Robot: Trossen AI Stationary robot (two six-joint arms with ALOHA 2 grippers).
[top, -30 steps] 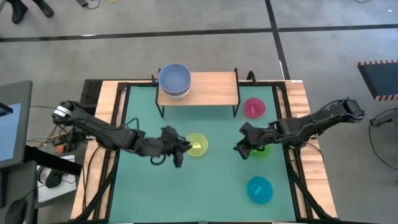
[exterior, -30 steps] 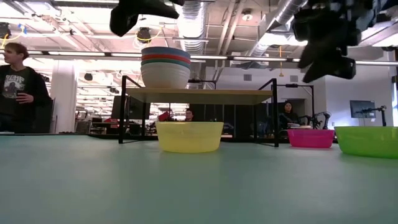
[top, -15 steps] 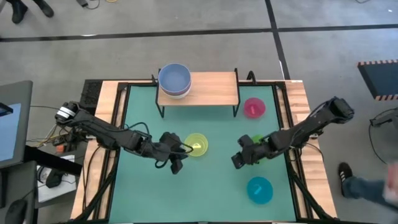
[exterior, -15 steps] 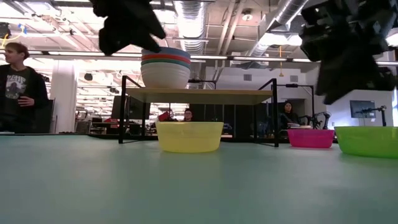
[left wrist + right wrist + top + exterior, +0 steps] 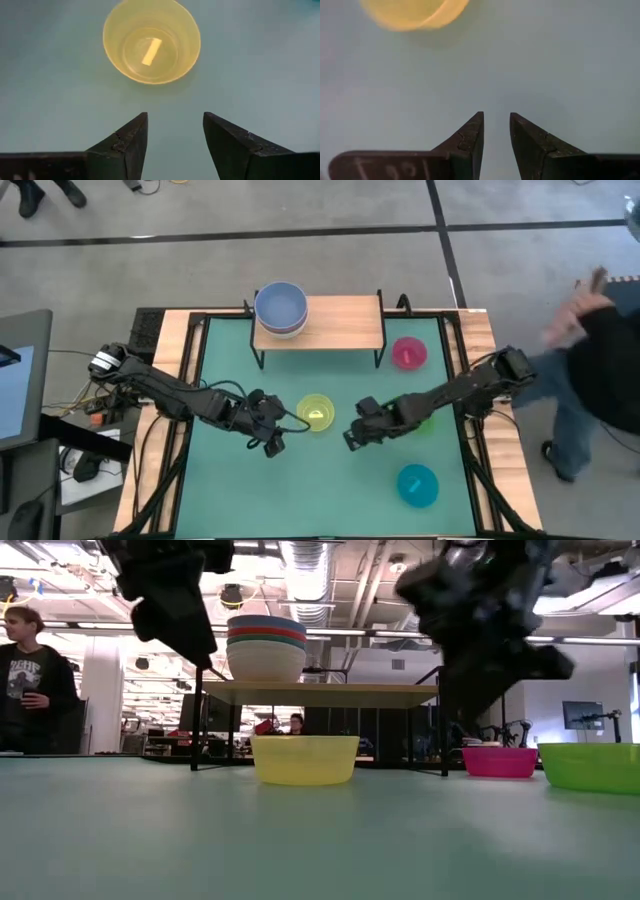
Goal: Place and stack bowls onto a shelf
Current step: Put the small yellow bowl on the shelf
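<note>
A stack of bowls (image 5: 280, 308), periwinkle blue on top and white at the bottom (image 5: 266, 645), stands on the left end of the wooden shelf (image 5: 345, 320). The yellow bowl (image 5: 317, 412) sits on the green table between my two grippers. My left gripper (image 5: 278, 436) hovers open just left of it and faces it (image 5: 151, 40). My right gripper (image 5: 351, 438) hovers to its right, fingers narrowly open (image 5: 496, 125). The green bowl (image 5: 427, 422) is mostly hidden under the right arm. Pink (image 5: 409, 353) and cyan (image 5: 417, 485) bowls rest on the table's right side.
The shelf's black legs (image 5: 198, 715) stand at the table's far side. Wooden rails (image 5: 170, 380) edge the table. A person (image 5: 590, 370) moves just beyond the right edge. Another person (image 5: 30, 680) stands in the room behind. Bare green surface lies along the near edge (image 5: 320, 500).
My right gripper has travelled from above the green bowl toward the table's left, ending near the yellow bowl. My left gripper has drawn back a little from the yellow bowl, toward the near left. A person has come into view at the table's right side.
</note>
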